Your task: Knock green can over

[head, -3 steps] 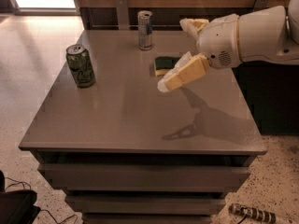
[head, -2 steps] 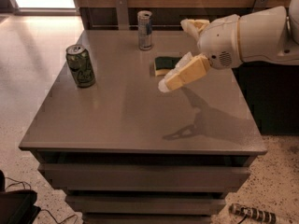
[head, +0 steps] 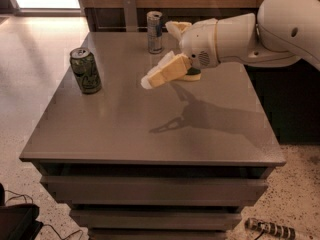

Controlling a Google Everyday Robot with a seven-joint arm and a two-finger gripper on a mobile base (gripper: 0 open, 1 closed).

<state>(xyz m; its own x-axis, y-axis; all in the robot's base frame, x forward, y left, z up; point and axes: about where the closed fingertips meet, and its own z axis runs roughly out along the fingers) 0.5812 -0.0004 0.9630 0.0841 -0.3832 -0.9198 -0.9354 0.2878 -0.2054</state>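
Note:
The green can (head: 85, 70) stands upright near the left edge of the grey table (head: 125, 134). It has pale swirly markings and a silver top with a pull tab. My gripper (head: 157, 55) hangs above the middle back of the table, to the right of the green can and well apart from it. Its tan fingers (head: 165, 73) are spread open with nothing between them. The white arm reaches in from the right.
A taller, slimmer silver-and-blue can (head: 155, 32) stands at the back of the table, just behind my gripper. A dark green and yellow sponge (head: 194, 74) lies under the wrist. Drawers sit below the tabletop. Dark cables lie on the floor at lower left.
My gripper has moved left across the table towards the green can. Both cans stand where they were.

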